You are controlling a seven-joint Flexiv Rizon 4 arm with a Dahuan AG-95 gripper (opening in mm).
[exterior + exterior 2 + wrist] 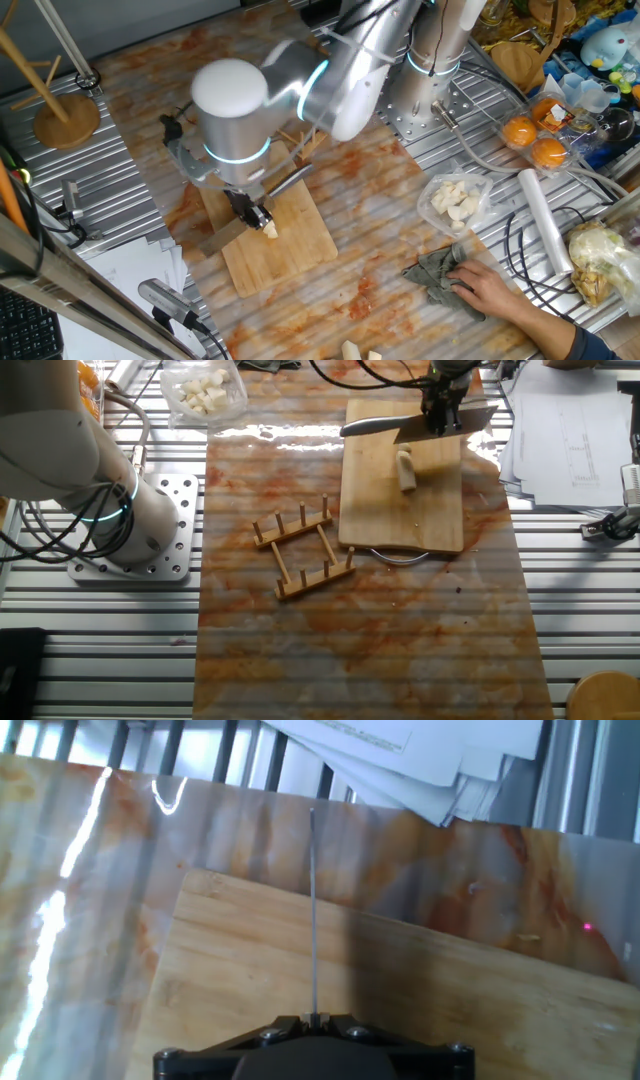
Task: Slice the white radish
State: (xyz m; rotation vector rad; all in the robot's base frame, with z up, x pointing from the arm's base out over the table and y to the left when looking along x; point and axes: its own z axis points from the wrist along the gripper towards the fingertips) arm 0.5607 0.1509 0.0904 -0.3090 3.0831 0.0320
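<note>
No writing is showing legibly anywhere. The gripper (pixel 440 418) is gripping a steel knife (pixel 385 426), jaws clamped on the spine of its blade, blade hanging edge-down over the wooden cutting board (pixel 420 510) on the marbled orange tabletop (pixel 360 640). The white radish (pixel 405 470), a pale tapered strip, is lying on the board just below the blade.

White radish (pixel 405 468): pale cream-white
Cutting board (pixel 400 510): light tan bamboo grain
Tabletop (pixel 360 640): cream marbled, orange-rust streaks
Knife blade (pixel 375 428): silver-grey
Cloth (pixel 435 272): grey
</note>
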